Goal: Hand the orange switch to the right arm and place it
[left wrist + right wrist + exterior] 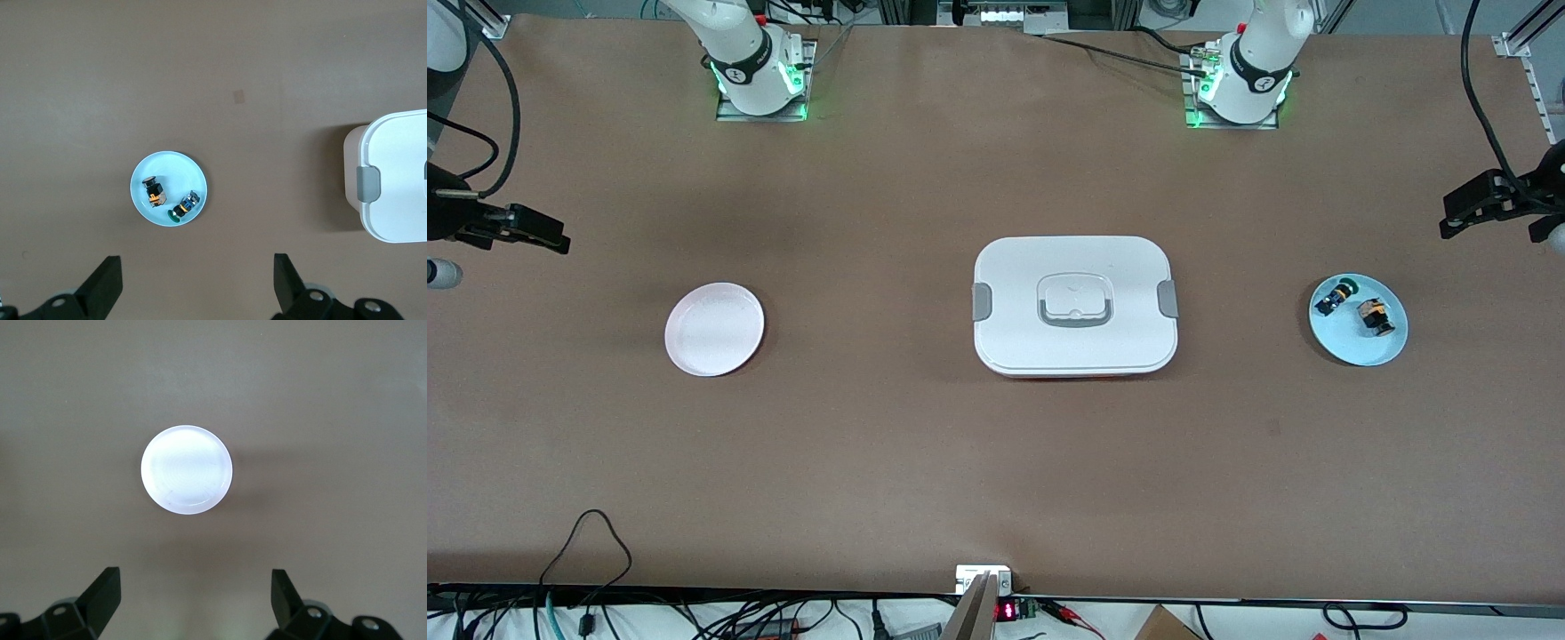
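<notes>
The orange switch [1376, 317] lies on a light blue plate [1356, 348] toward the left arm's end of the table, beside a black-blue switch with a green cap [1336, 295]. In the left wrist view the orange switch [155, 192] lies on the plate [170, 170]. My left gripper [197, 267] is open and empty, high over bare table next to that plate. My right gripper [195, 577] is open and empty, high over bare table next to a white plate [187, 470]. Both grippers show in the front view.
A white lidded box [1075, 305] with grey clips stands in the middle of the table; it also shows in the left wrist view [393, 177]. The white plate [714, 329] lies toward the right arm's end. My black grippers stick in at both table ends.
</notes>
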{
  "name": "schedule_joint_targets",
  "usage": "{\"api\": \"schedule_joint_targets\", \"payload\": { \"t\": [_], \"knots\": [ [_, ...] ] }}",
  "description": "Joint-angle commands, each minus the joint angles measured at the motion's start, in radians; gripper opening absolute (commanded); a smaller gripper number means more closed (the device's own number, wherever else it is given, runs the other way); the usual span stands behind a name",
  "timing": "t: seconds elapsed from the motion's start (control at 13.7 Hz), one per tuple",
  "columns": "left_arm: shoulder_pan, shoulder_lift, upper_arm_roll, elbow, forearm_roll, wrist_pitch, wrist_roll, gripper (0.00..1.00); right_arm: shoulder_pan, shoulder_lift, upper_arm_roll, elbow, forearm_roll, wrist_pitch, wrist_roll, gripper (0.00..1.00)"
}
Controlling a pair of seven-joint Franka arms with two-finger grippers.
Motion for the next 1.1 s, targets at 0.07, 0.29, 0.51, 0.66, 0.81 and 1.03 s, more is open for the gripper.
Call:
{"api": "schedule_joint_targets", "payload": {
  "t": [0.07, 0.29, 0.51, 0.66, 0.81, 1.03],
  "knots": [
    [-0.011, 0.014, -0.018, 0.017, -0.033, 0.025, 0.021, 1.0, -0.001, -0.001, 0.0, 0.006, 0.004, -0.009, -0.012, 1.0],
    [-0.011, -0.004, -0.036, 0.019, -0.015, 0.027, 0.015, 1.0, 0.004, -0.001, 0.0, 0.012, -0.003, -0.003, -0.012, 1.0],
    [-0.002, 0.061, -0.03, 0.019, -0.039, 0.023, 0.021, 1.0, 0.013, -0.004, 0.011, 0.014, -0.01, -0.011, -0.003, 1.0],
    [0.032, 0.06, -0.021, -0.001, -0.055, 0.019, 0.1, 1.0, 0.013, -0.004, 0.009, 0.014, -0.004, -0.011, 0.001, 1.0],
    [0.071, 0.053, -0.018, -0.115, -0.03, 0.047, 0.304, 1.0, 0.008, -0.004, 0.006, 0.014, -0.001, -0.009, -0.002, 1.0],
    [0.115, 0.053, -0.02, -0.283, 0.02, 0.214, 0.552, 1.0, 0.002, 0.006, 0.006, 0.012, 0.004, -0.011, -0.009, 1.0]
  ]
}}
